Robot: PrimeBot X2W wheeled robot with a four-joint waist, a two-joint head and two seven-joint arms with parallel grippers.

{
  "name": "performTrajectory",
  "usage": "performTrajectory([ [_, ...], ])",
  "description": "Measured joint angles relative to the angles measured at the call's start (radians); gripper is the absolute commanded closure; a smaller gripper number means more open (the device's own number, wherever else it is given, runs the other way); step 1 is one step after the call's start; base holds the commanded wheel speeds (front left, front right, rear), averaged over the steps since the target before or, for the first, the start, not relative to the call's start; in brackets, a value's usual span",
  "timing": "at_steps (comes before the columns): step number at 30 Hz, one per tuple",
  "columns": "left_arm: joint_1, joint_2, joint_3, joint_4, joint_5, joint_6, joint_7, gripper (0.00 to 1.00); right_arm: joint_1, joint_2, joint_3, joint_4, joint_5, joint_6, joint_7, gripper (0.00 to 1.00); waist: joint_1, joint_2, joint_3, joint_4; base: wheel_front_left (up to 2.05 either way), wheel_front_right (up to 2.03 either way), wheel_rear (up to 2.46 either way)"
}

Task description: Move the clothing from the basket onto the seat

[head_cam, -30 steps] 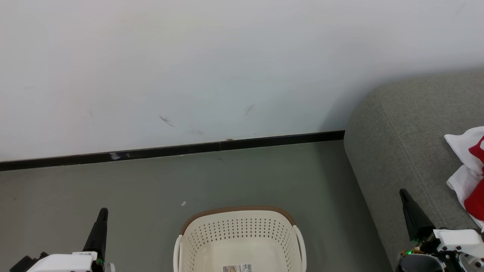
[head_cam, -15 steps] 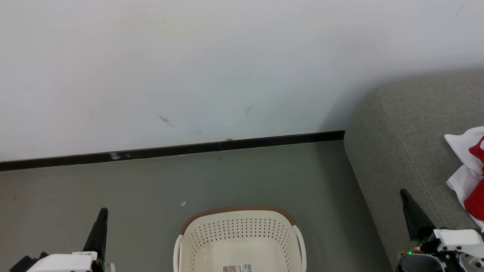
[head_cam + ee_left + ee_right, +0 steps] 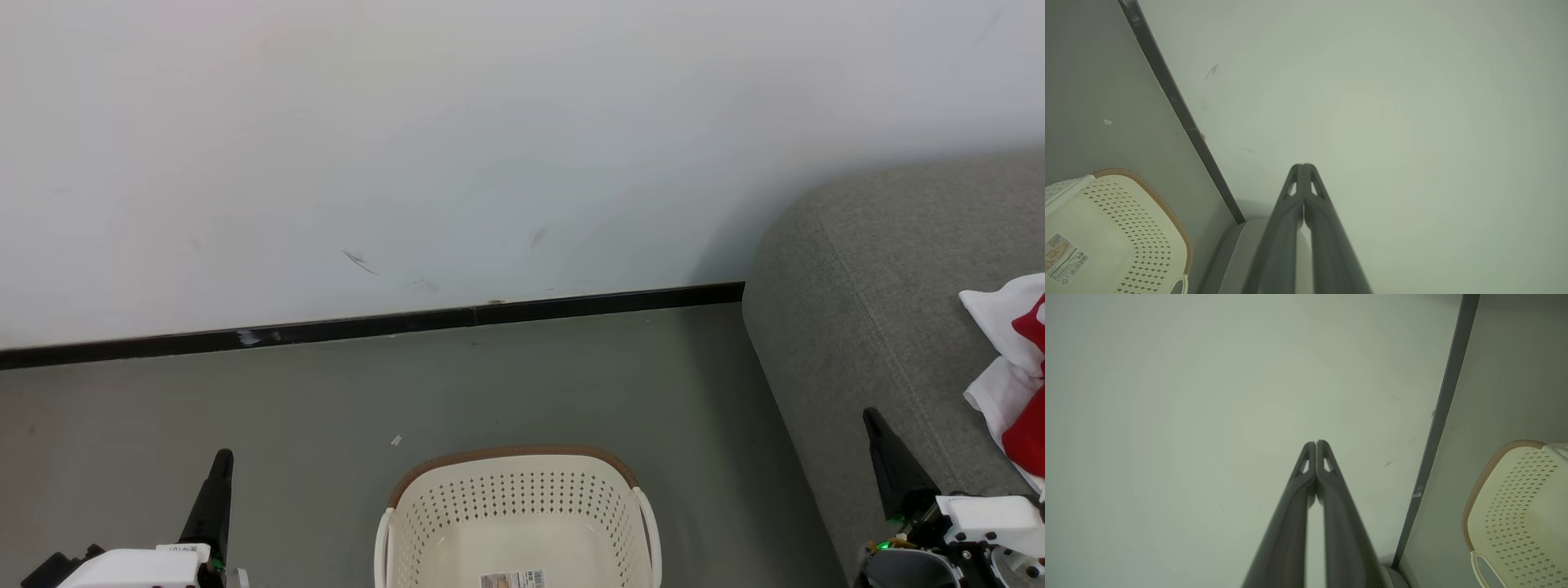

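Closed, forward-pointing: left end effector (image 3: 222, 454), right end effector (image 3: 870, 413)

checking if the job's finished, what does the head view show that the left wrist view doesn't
Head view: the red and white clothing lying on the grey seat, and the right gripper low at the right.
Left wrist view: the left gripper seen along its fingers, jaws pressed shut with nothing between.
Both: the basket, no clothing in the part that shows, its label, the floor, the black baseboard and the wall.
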Motion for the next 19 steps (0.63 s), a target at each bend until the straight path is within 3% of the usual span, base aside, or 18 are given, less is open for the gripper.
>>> performTrajectory([
  [19,0.000,0.000,0.000,0.000,0.000,0.000,0.000,1.00,0.000,0.003,-0.003,0.000,-0.001,0.000,0.005,1.00,0.0000,0.0000,0.000,0.000,0.00,0.00,0.00],
])
